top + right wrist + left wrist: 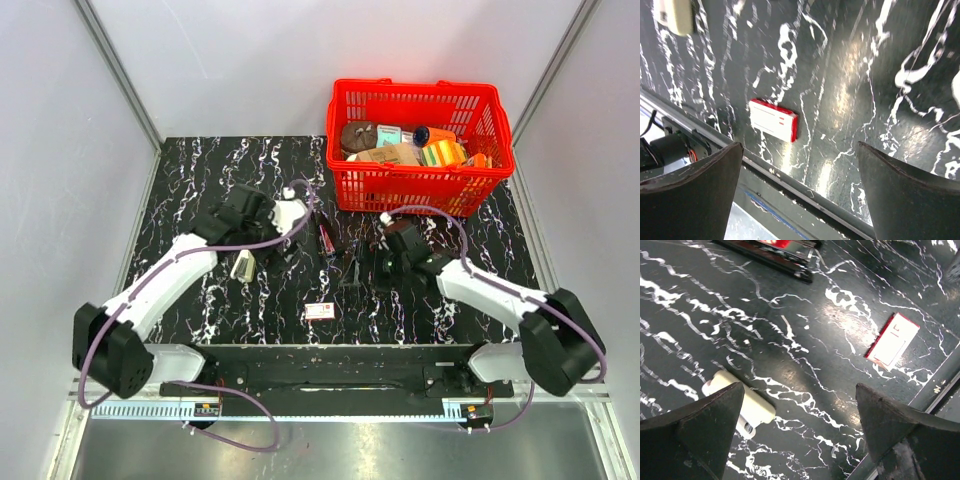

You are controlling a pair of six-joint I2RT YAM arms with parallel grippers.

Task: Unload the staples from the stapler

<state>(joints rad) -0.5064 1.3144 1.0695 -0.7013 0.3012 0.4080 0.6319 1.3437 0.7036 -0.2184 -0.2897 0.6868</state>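
Observation:
The slim black stapler (327, 238) with a red inner part lies on the dark marbled table (200, 190), in front of the basket's left corner. In the left wrist view its black bar (771, 259) crosses the top edge. My left gripper (280, 250) is open and empty, just left of the stapler; in its wrist view (797, 390) it hovers over the table. My right gripper (385, 268) is open and empty to the right of the stapler; in its wrist view (800, 147) it hangs over the table.
A cream-beige oblong object (243, 265) lies beside my left finger (710, 425). A small red-white box (320, 311) lies near the front edge, also seen in the wrist views (894, 341) (773, 120). A red basket (345, 180) of goods stands at the back right.

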